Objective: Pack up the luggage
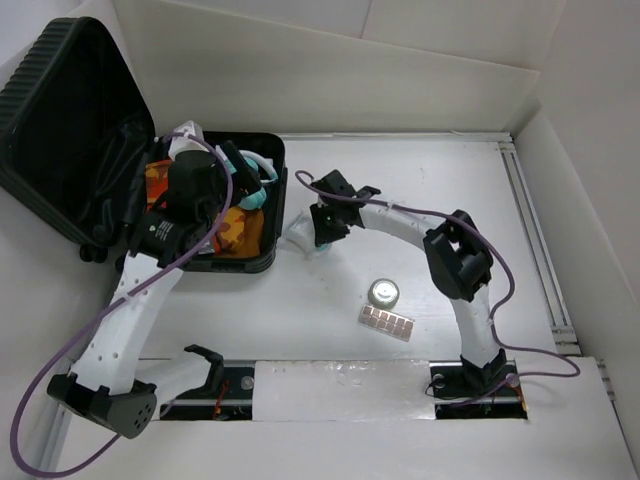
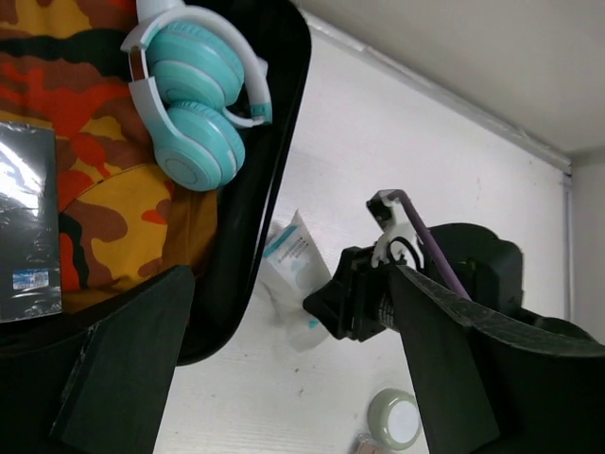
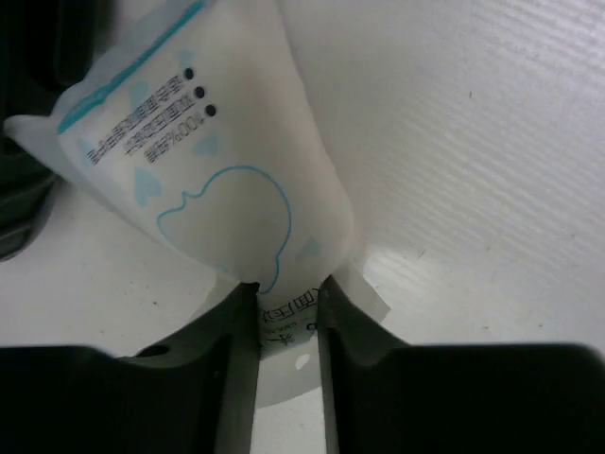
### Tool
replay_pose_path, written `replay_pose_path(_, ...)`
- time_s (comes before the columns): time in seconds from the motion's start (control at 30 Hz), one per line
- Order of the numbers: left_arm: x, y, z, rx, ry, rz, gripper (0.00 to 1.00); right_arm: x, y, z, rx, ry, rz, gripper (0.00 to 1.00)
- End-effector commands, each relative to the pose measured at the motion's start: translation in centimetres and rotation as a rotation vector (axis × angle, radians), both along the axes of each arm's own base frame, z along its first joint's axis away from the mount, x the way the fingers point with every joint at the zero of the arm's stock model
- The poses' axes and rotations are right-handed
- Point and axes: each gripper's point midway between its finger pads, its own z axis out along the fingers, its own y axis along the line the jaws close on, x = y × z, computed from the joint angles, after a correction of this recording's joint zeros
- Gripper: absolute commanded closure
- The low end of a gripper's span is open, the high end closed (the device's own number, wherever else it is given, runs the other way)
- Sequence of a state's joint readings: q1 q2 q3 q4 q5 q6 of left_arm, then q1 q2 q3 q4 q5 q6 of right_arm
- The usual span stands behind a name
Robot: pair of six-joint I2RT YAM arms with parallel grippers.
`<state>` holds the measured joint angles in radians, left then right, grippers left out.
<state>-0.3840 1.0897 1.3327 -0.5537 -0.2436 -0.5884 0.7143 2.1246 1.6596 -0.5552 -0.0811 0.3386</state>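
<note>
The luggage [image 1: 60, 130] lies open at the far left, lid leaning back. Its base [image 2: 276, 180] holds a camouflage cloth [image 2: 104, 180], teal headphones [image 2: 194, 104] and a dark flat box [image 2: 24, 227]. My left gripper [image 1: 215, 190] hovers over the base, open and empty; in the left wrist view [image 2: 284, 378] its fingers stand wide apart. My right gripper [image 1: 325, 225] is just right of the luggage, shut on a white packet with teal print [image 3: 217, 170]. The packet's [image 1: 300, 237] other end rests on the table by the luggage rim.
A round green tin [image 1: 382, 292] and a pink palette of small squares [image 1: 386, 322] lie on the white table right of centre. White walls close in the back and right sides. The tin also shows in the left wrist view [image 2: 397, 421].
</note>
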Motion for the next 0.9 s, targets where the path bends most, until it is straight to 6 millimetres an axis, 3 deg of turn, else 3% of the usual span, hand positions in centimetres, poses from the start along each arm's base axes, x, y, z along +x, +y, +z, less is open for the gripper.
replay_pose_path(0.0,-1.1,0.9,6.7,-0.060,-0.167,0.019,0.18,2.8,1.1,2.6,0.104,-0.076,-0.032,0.72)
replay_pose_path(0.03,-1.5,1.1,8.6,-0.075,-0.205,0.019,0.18,3.6,0.9,3.7,0.113,-0.103,-0.048,0.82)
replay_pose_path(0.07,-1.4,1.0,9.4,-0.081,-0.219,0.020,0.18,3.8,0.8,5.0,0.119,-0.122,-0.054,0.92)
replay_pose_path(0.1,-1.7,1.1,10.2,-0.086,-0.232,0.020,0.18,3.5,0.6,5.9,0.119,-0.122,-0.054,0.96)
replay_pose_path(0.17,-2.1,1.3,12.3,-0.106,-0.279,0.020,0.18,3.5,0.3,8.6,0.134,-0.158,-0.063,1.00)
replay_pose_path(0.2,-2.3,1.4,13.0,-0.111,-0.293,0.020,0.18,3.2,0.1,12.0,0.179,-0.199,-0.072,1.00)
replay_pose_path(0.27,-2.6,1.7,14.4,-0.122,-0.325,0.030,0.18,2.5,0.2,15.5,0.246,-0.232,-0.061,1.00)
replay_pose_path(0.3,-3.0,1.8,14.7,-0.126,-0.335,0.030,0.18,1.9,1.0,18.2,0.299,-0.269,-0.035,0.96)
replay_pose_path(0.37,-3.4,2.2,15.4,-0.131,-0.356,0.042,0.19,1.1,3.2,20.2,0.391,-0.245,0.022,0.96)
replay_pose_path(0.4,-3.4,2.2,15.4,-0.131,-0.356,0.042,0.19,1.0,5.1,23.1,0.457,-0.263,0.062,0.96)
replay_pose_path(0.43,-3.4,2.3,15.4,-0.122,-0.357,0.040,0.19,1.3,7.2,21.4,0.474,-0.206,0.086,0.96)
replay_pose_path(0.47,-3.4,2.5,15.4,-0.120,-0.358,0.050,0.19,0.5,9.5,21.7,0.515,-0.181,0.134,0.96)
replay_pose_path(0.5,-3.4,2.5,15.2,-0.116,-0.349,0.050,0.19,-0.2,11.8,26.0,0.618,-0.210,0.207,0.96)
replay_pose_path(0.53,-3.4,2.5,15.2,-0.116,-0.349,0.050,0.19,-0.1,14.2,23.8,0.631,-0.152,0.231,0.81)
replay_pose_path(0.6,-3.7,2.3,15.1,-0.118,-0.349,0.041,0.19,-0.5,16.3,24.5,0.686,-0.114,0.256,0.38)
replay_pose_path(0.63,-3.5,2.2,14.5,-0.112,-0.336,0.041,0.19,-0.3,16.5,25.9,0.711,-0.124,0.250,0.09)
replay_pose_path(0.67,-3.6,2.3,14.4,-0.114,-0.340,0.041,0.19,1.4,14.9,24.6,0.669,-0.104,0.194,0.04)
replay_pose_path(0.7,-3.5,2.0,13.9,-0.099,-0.330,0.026,0.19,1.8,13.9,24.6,0.659,-0.099,0.174,0.04)
replay_pose_path(0.73,-3.1,1.6,12.7,-0.094,-0.305,0.009,0.19,2.7,12.2,20.6,0.583,-0.052,0.106,0.03)
replay_pose_path(0.77,-3.0,1.1,11.8,-0.091,-0.284,-0.010,0.19,2.3,9.9,23.9,0.613,-0.110,0.087,0.03)
replay_pose_path(0.8,-2.8,0.5,11.2,-0.096,-0.271,-0.040,0.19,4.4,7.5,24.9,0.645,-0.174,0.046,0.03)
replay_pose_path(0.83,-2.5,0.0,9.3,-0.093,-0.226,-0.052,0.19,4.1,5.2,20.7,0.587,-0.109,-0.002,0.03)
replay_pose_path(0.87,-2.4,-0.3,8.5,-0.092,-0.211,-0.065,0.19,4.3,3.2,20.7,0.583,-0.115,-0.033,0.03)
